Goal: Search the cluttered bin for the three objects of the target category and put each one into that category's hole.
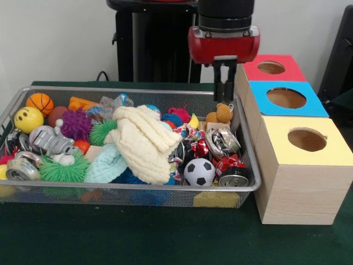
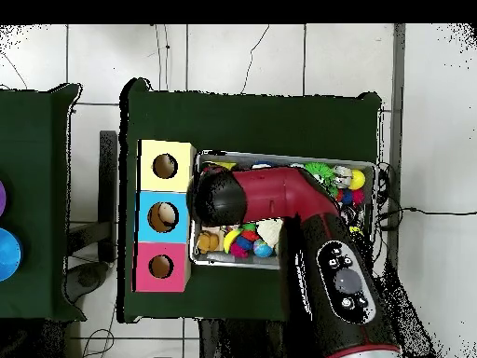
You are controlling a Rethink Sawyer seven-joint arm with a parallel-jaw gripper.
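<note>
Fingers (image 1: pixel 224 83) hung pressed together and empty above the wire bin's (image 1: pixel 138 91) near right part — over crushed cans, in front of a small plush bear (image 1: pixel 220 115). Bear appeared soft, light and compressible — best pinched across the body.

Cream knit hat (image 1: pixel 144 141); black-white soccer ball (image 1: pixel 199 171).

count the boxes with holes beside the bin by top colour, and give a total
red-topped box: 1
blue-topped box: 1
yellow-topped box: 1
total: 3 boxes, each with one round hole, in a row right of the wire mesh bin
</note>
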